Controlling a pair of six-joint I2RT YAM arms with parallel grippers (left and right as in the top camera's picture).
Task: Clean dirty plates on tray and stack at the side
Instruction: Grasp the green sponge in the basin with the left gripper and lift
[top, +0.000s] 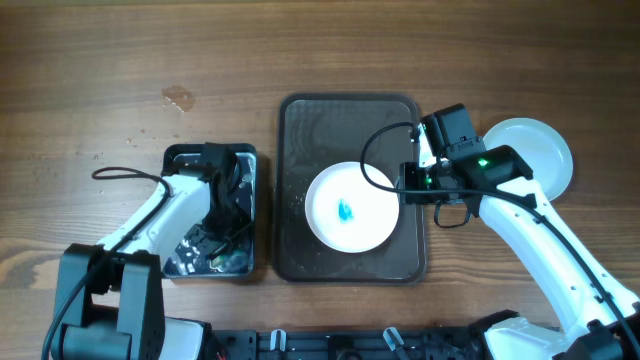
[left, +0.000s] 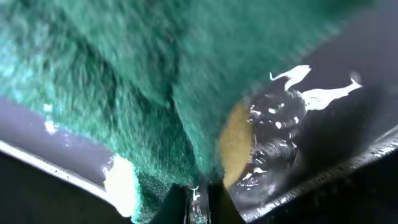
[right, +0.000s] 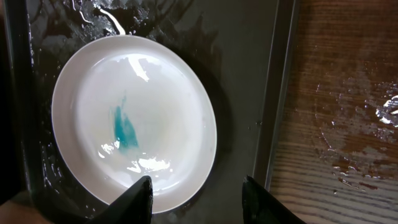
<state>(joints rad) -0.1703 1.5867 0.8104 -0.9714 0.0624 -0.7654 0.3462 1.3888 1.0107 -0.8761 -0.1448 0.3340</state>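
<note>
Turquoise-smeared plate (top: 350, 208) sits on the tray (top: 296, 130); the wipe looks not yet begun.
Your left fingers (left: 176, 205) are down in the green sponge (left: 124, 74) in the black container (top: 178, 160); I cannot tell whether they grip it. Next, carry it across. Your right fingers (right: 138, 200) stand spread, with the plate's lower-right rim between them.

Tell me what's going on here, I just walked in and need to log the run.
Two robot arms are cleaning plates. The left gripper is down in the black container against the teal sponge; whether it grips it is unclear. The right gripper hangs open at the right edge of the tray, beside a white plate on the tray with a blue smear, not yet wiped. A second plate sits on the table to the right, partly under the right arm.
</note>
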